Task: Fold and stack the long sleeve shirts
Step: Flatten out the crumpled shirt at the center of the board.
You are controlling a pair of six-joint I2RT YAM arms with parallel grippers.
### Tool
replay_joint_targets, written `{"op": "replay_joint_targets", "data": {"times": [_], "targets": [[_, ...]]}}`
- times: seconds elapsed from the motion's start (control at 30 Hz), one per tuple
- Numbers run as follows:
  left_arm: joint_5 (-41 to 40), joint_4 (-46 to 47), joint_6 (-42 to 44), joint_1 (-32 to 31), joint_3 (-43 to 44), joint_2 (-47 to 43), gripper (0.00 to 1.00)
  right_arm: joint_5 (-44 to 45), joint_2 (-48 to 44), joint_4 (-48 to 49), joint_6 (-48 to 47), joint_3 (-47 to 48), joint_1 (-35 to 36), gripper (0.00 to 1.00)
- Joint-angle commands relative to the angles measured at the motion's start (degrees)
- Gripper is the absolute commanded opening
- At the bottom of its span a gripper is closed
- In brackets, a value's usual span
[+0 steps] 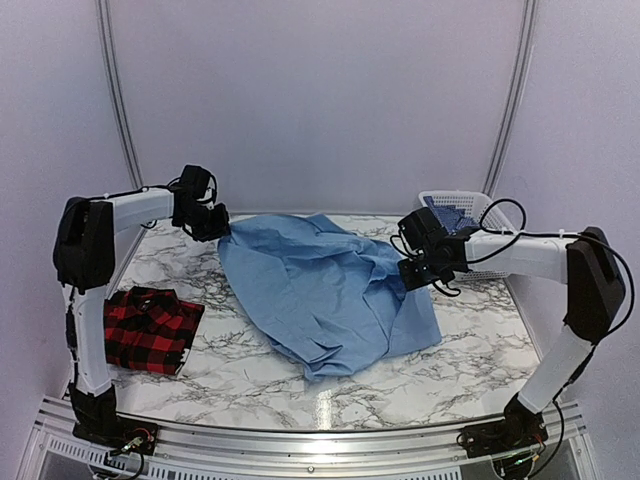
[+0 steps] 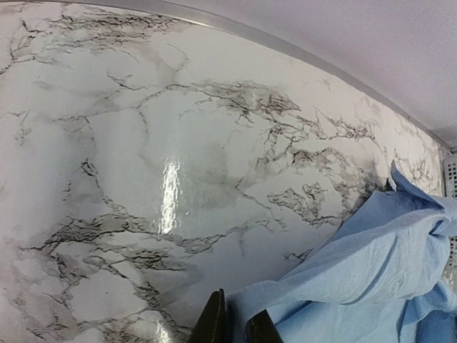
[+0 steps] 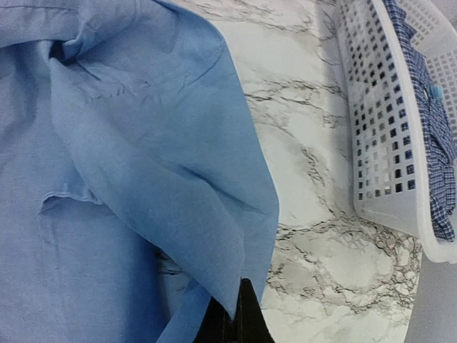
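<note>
The light blue shirt (image 1: 320,290) lies rumpled and unfolded, stretched between the two grippers. The left gripper (image 1: 222,232) pinches one corner, and the right gripper (image 1: 408,270) pinches an edge on the opposite side. The red-and-black plaid shirt (image 1: 148,327) lies folded flat, on the near side of the left gripper and well apart from it.

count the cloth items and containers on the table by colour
light blue shirt: 1
red-and-black plaid shirt: 1
blue checked cloth in the basket: 1
white basket: 1
total: 4
</note>
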Motion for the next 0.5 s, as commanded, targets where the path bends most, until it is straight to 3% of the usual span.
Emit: {"op": "replay_joint_targets", "data": {"times": [0.0,0.17,0.23,0.37,0.47], "targets": [[3.19,-3.40,0.52,-0.26,7.73,3.28,0.21,3.86,1.54,-3.30,0.74,3.08,-4.93,0.00],[4.82,-4.24,0.60,-0.22,11.86,4.01,0.44,4.14,5.14,-3.98,1.18,6.06,-5.68,0.00],[5.91,-4.26,0.09,-0.28,11.23,3.12,0.47,5.02,5.91,-4.35,1.94,5.94,-6.54,0.00],[6.94,-4.00,-1.72,-1.36,5.42,-1.47,0.57,4.83,4.12,-2.48,3.49,2.26,-8.23,0.00],[8.27,-1.31,-3.90,-2.91,-3.27,-7.09,0.59,3.07,2.29,-0.61,4.37,-0.45,-8.30,0.00]]}}
